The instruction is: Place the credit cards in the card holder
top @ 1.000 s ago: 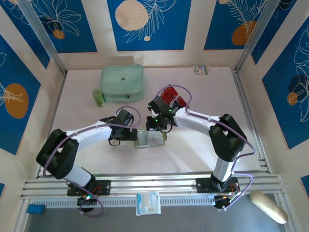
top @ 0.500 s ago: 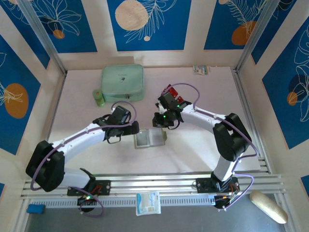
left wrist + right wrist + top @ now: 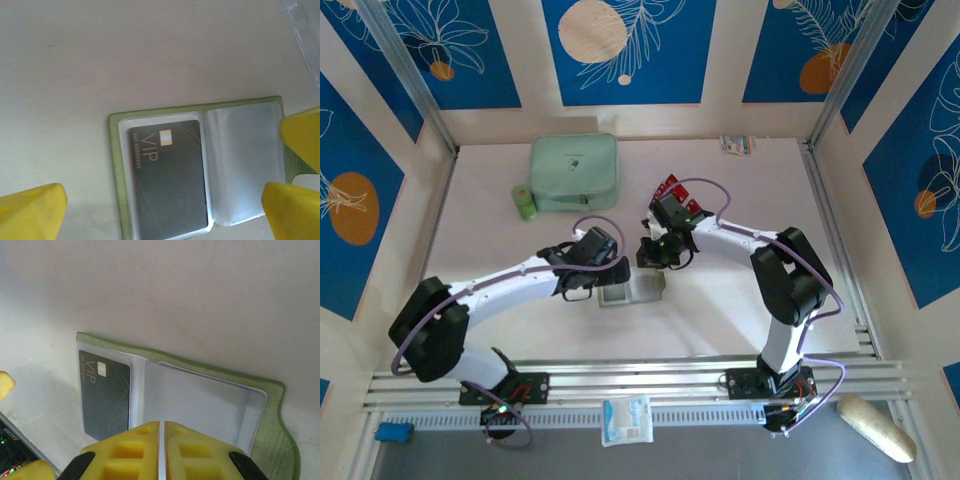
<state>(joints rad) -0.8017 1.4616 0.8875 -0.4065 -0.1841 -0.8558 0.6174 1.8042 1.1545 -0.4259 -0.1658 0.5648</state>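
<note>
The olive-green card holder (image 3: 632,291) lies open on the table, its pale silvery pockets up. A black VIP credit card (image 3: 168,178) sits in its left pocket (image 3: 105,396). My right gripper (image 3: 161,429) is nearly shut and empty just above the card holder, and stands at the holder's far side (image 3: 653,262). My left gripper (image 3: 162,216) is open and hovers over the holder, its fingers (image 3: 31,210) straddling it (image 3: 617,277). Red credit cards (image 3: 672,189) lie behind the right wrist.
A mint-green zip case (image 3: 573,172) and a small green cylinder (image 3: 525,202) stand at the back left. A small packet (image 3: 737,144) lies at the back right. A clear plastic tray's edge (image 3: 302,30) is just beyond the holder.
My left arm has swung right and brought its gripper over the card holder's left side. The right gripper has stayed at the holder's far edge.
</note>
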